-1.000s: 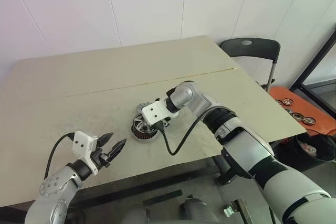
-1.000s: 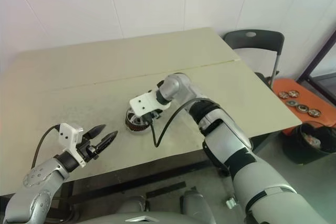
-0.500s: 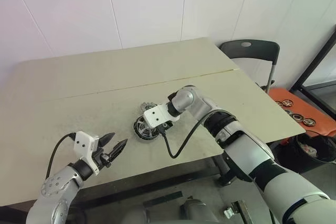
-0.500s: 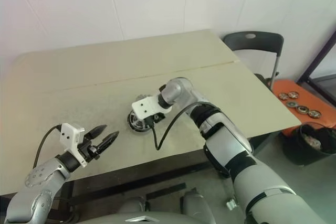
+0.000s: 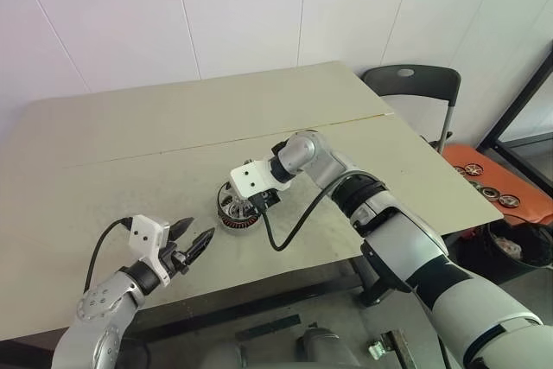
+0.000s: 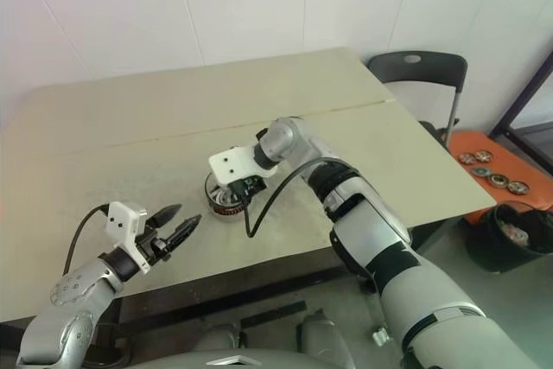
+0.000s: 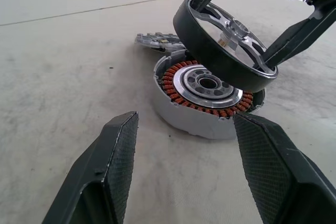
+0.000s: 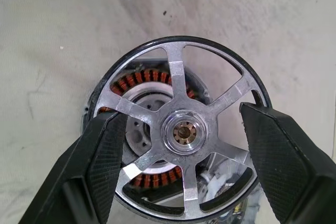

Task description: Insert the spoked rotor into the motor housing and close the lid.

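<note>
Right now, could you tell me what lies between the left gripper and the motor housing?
Nothing: in the left wrist view, bare tabletop runs from the left gripper to the motor housing.

Spoked rotor hanging tilted just above motor housing — dark rim, silvery spokes, small hub w/ brassy centre. Housing sitting flat on table, copper windings & silvery centre facing up, uncovered. Lid lying flat just behind housing — grey, toothed rim, partly hidden.
</note>
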`<state>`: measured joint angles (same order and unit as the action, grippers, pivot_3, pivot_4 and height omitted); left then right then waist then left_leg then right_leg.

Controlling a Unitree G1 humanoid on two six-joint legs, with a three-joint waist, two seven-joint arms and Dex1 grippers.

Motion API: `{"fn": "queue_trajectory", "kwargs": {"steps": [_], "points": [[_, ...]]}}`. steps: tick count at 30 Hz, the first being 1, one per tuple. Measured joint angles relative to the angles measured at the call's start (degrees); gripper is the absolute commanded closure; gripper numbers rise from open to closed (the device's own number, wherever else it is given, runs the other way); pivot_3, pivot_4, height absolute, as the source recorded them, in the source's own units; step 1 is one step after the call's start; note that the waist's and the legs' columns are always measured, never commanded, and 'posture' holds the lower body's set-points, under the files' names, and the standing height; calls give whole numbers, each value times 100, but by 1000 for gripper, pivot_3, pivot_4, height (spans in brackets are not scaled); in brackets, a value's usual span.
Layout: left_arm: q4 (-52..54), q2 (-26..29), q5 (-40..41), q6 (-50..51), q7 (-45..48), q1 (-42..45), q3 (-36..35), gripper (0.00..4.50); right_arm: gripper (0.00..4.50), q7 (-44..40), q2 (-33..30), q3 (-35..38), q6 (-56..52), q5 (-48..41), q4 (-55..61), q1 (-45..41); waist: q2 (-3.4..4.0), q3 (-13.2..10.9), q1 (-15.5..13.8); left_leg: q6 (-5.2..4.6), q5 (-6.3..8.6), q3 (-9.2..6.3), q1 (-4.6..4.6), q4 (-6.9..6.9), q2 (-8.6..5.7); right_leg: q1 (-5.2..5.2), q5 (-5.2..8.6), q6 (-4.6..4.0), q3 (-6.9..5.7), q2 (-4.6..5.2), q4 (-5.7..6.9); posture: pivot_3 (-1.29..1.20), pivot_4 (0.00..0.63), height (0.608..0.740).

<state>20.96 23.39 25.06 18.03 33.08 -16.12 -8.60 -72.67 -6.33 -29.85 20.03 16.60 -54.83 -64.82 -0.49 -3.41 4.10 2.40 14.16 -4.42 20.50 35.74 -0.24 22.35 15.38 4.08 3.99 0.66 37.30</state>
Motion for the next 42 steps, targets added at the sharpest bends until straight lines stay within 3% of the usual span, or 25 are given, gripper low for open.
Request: {"fn": "queue_trajectory", "kwargs": {"steps": [30,32,35,42], "points": [[-5,-101,-76,21,-87,19,117,1432,446,461,235,-15,174,233,-728,-48,0,0,3,0,0,0,-1,-8,0,4,0,0,0,-1,-1,0,0,740],[-5,-102,-76,24,-87,18,117,1432,1177,465,239,-15,178,238,-746,-54,0,0,3,0,0,0,-1,-8,0,3,0,0,0,-1,-1,0,0,740],[-5,-109,-76,25,-90,16,118,1432,1932,497,238,-15,178,255,-798,-54,0,0,3,0,0,0,-1,-8,0,4,0,0,0,-1,-1,0,0,740],[-5,-126,-78,32,-101,15,139,1432,1932,555,237,-6,198,266,-834,-84,1,0,3,0,0,-1,0,-10,0,6,0,0,0,-1,-1,0,0,740]]}}
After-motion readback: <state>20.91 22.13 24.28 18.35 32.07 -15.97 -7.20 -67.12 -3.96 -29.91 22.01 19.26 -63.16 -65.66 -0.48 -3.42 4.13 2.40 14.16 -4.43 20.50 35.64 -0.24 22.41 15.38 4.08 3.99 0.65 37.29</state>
